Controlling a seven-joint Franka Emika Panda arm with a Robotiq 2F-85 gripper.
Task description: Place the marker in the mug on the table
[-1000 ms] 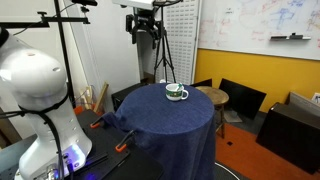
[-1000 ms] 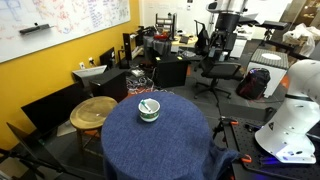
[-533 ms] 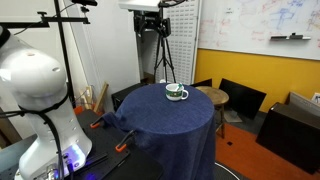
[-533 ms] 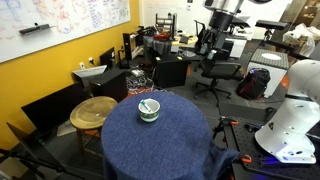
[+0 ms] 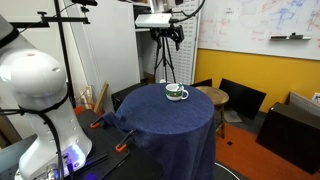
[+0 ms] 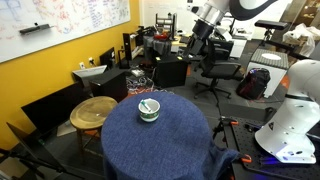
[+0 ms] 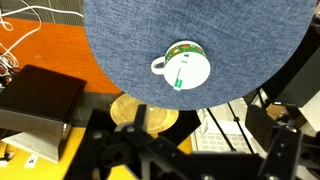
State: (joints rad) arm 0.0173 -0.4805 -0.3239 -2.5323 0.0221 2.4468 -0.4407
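The white mug with a green base [image 5: 176, 93] stands upright near the edge of the round table draped in navy cloth [image 5: 165, 125], and it shows in both exterior views [image 6: 148, 109]. In the wrist view the mug [image 7: 184, 68] is seen from above on the table [image 7: 120, 50]. The thin pale marker [image 7: 180, 75] lies inside the mug. My gripper [image 5: 168, 32] hangs high above the table, well clear of the mug. It also appears in an exterior view [image 6: 205, 25]. Its dark fingers [image 7: 185, 160] are spread apart with nothing between them.
A small round wooden stool [image 5: 212, 96] stands beside the table, also seen in an exterior view [image 6: 93, 110]. Black cabinets [image 6: 105, 82] and office chairs [image 6: 215, 70] surround the area. A white rounded machine [image 5: 40, 90] and a tripod [image 5: 165, 60] stand nearby.
My gripper has swung sideways high above the table and tilted. The mug and the marker in it have not moved.
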